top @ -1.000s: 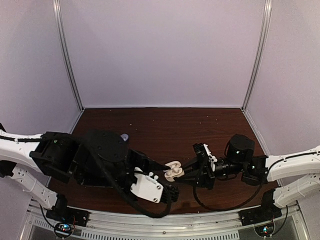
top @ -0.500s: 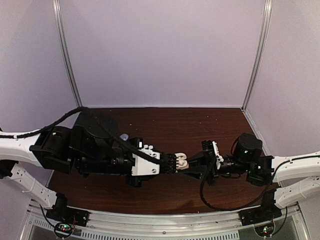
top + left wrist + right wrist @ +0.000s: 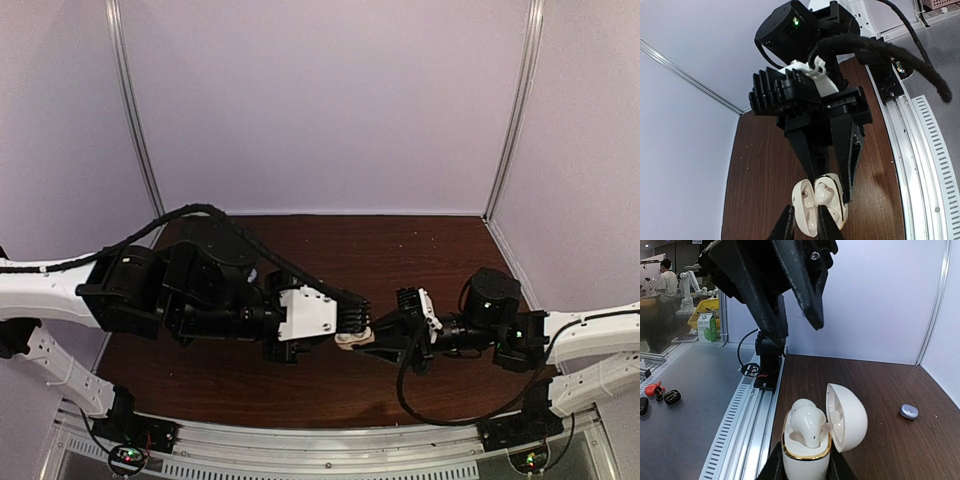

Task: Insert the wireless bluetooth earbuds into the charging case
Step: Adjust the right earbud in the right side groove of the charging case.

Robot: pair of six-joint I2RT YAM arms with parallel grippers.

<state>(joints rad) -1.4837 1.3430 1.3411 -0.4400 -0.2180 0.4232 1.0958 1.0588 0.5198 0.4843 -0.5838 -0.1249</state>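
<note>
Pinching a small cream case (image 3: 805, 452) by its lower body, the right claw (image 3: 805, 465) has its two black fingers closed tight against the glossy sides. The open mouth of the case is turned away from that claw. The case is egg-shaped smooth plastic with a thin gold band round the rim, and its domed lid (image 3: 847, 415) stands swung open to one side. Two white earbuds (image 3: 807, 425), rounded and shiny, sit in the mouth of the case with their bulbs poking above the rim.

Facing it, the left claw (image 3: 806, 216) points its tapered black fingers at the open case from just beside it. They are drawn close with only a narrow gap, and I cannot tell whether anything is between them.

Both arms meet over the near middle of the table (image 3: 400, 250), a dark brown wood-grain top flecked with pale specks. A rounded bluish-purple object (image 3: 908, 411) lies alone on the wood, well apart from the case. A ribbed aluminium rail (image 3: 747, 415) runs along the near edge, and plain pale walls (image 3: 320, 100) enclose the rest.
</note>
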